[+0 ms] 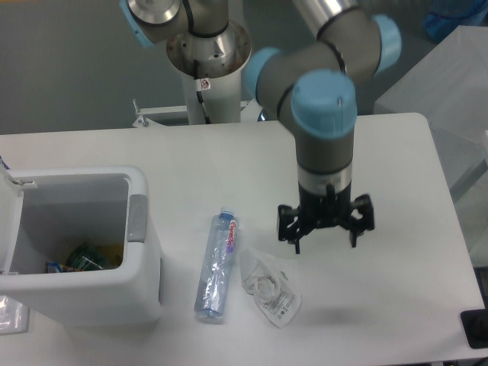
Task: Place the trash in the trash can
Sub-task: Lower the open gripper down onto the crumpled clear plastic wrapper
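Observation:
A long clear plastic bottle (217, 265) with a red-pink label band lies on the white table, just right of the trash can. A crumpled clear wrapper (270, 287) with a printed label lies beside it to the right. The trash can (141, 267) is a white boxy bin at the left with a grey latch (137, 218); its lid is swung open and some coloured items lie inside. My gripper (325, 243) hangs open, fingers pointing down, well above the table and to the right of the wrapper, holding nothing.
The robot's base column (207, 57) stands behind the table's far edge. A second white surface (450, 91) rises at the right. A small dark object (476, 328) sits at the table's front right corner.

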Controlling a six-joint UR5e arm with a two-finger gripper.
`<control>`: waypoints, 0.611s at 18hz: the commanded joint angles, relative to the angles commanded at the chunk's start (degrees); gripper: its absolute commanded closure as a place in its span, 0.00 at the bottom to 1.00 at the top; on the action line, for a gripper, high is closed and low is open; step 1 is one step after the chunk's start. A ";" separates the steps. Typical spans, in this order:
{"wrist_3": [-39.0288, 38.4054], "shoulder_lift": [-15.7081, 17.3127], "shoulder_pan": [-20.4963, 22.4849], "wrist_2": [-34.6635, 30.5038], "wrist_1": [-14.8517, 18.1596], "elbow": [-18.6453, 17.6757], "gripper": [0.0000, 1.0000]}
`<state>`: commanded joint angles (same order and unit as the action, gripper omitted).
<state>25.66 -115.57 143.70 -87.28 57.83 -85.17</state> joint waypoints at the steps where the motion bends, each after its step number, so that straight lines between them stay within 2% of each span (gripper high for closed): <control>1: -0.26 -0.96 -0.09 0.79 0.00 0.00 0.00; 5: -5.43 -4.66 -0.53 1.06 -0.17 -0.35 0.00; 11: -7.55 -6.86 -1.58 1.50 -0.26 -0.35 0.00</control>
<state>18.11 -122.43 142.12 -85.78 57.57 -85.52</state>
